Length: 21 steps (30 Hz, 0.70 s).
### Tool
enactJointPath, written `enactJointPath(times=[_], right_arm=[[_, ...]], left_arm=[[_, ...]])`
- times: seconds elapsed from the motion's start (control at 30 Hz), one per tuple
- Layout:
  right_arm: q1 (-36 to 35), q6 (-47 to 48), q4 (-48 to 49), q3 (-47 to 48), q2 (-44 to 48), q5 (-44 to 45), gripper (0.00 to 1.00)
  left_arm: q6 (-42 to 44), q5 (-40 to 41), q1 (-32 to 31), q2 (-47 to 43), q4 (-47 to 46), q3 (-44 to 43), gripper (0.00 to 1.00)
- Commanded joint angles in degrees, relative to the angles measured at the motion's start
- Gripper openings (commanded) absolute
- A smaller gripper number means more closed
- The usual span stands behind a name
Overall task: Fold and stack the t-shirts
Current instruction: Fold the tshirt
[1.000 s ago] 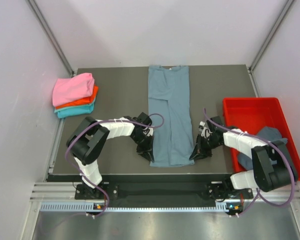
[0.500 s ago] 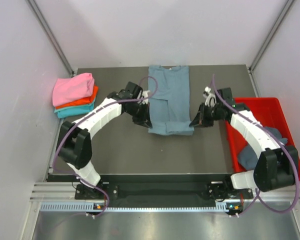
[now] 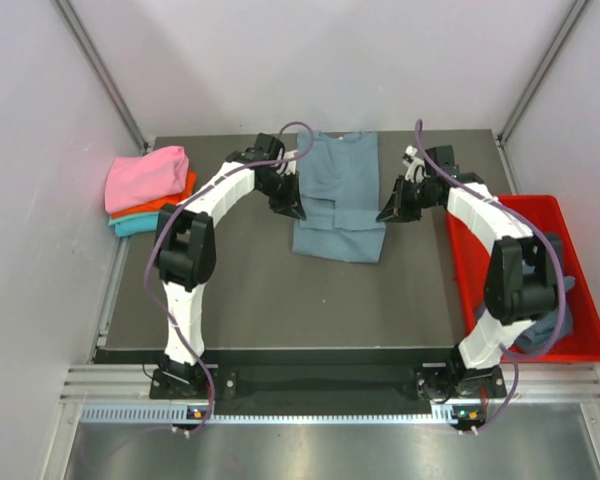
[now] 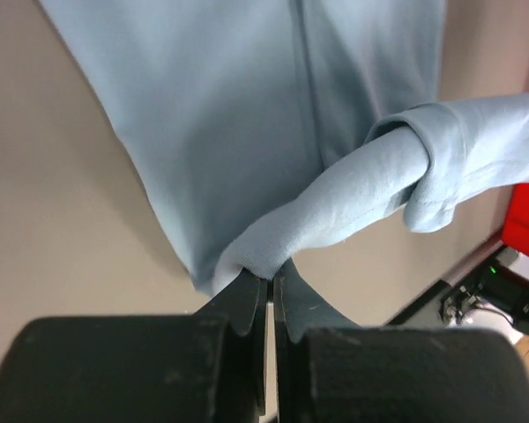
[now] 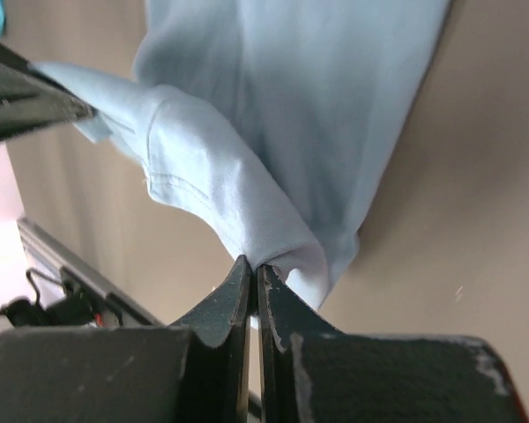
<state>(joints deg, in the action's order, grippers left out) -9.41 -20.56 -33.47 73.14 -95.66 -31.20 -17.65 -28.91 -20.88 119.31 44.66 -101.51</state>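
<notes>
Folded stack (image 3: 148, 190), pink on orange on teal, sits at 10 o'clock on the table (image 3: 240, 300). Left end effector (image 3: 289, 207) is clenched on the left hem corner of the slate t-shirt (image 3: 337, 180). That shirt lies at 12 o'clock, with its bottom half lifted and doubled over toward the collar. Right end effector (image 3: 386, 214) pinches the opposite hem corner, level with the left. Step in hand looks like the half-fold, mid-carry. Next, I'd judge: lay the hem down square near the collar, both sides together, then release. Red tray (image 3: 500, 202) at 3 o'clock holds another grey shirt (image 3: 558, 290).
</notes>
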Motion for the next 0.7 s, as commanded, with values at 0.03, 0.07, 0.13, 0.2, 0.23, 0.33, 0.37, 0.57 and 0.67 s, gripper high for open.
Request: enactJointPath(times=[0.03,0.07,0.13,0.2,0.23,0.33,0.37,0.57,0.67], right_arm=[[2.5,0.4,4.6,8.1,-5.8,-0.8,0.00],[2.7,0.4,4.5,9.2,-6.9,-0.8,0.00],[3.1,0.4,4.5,12.4,-9.7,-0.9,0.00],[3.2,0.7,4.5,14.3,-11.3,-0.7,0.00],[3.2,0.8,4.5,16.0,-12.9,-0.7,0.00],[3.0,0.8,4.9,18.8,-15.9,-0.5,0.00],[3.0,0.9,4.9,19.5,-16.6,-0.4,0.00],[2.0,1.5,5.2,24.8,-22.2,0.0,0.00],[1.3,1.9,5.3,27.6,-25.0,0.1,0.00]], left_arm=[[2.0,-0.1,0.3,4.3,-1.0,-7.0,0.00],[1.9,0.2,0.6,6.1,-1.2,-9.3,0.00],[1.7,0.2,1.2,7.9,-1.3,-12.1,0.00],[1.0,0.3,2.0,10.6,-1.7,-16.6,0.00],[0.9,0.3,2.5,11.4,-2.0,-18.0,0.00],[0.5,0.6,3.4,14.5,-2.2,-23.5,0.00],[0.5,0.6,3.6,15.9,-2.4,-25.6,0.00],[-0.4,0.0,4.4,18.6,-2.7,-27.3,0.00],[-0.7,-0.1,4.4,19.4,-3.2,-26.8,0.00]])
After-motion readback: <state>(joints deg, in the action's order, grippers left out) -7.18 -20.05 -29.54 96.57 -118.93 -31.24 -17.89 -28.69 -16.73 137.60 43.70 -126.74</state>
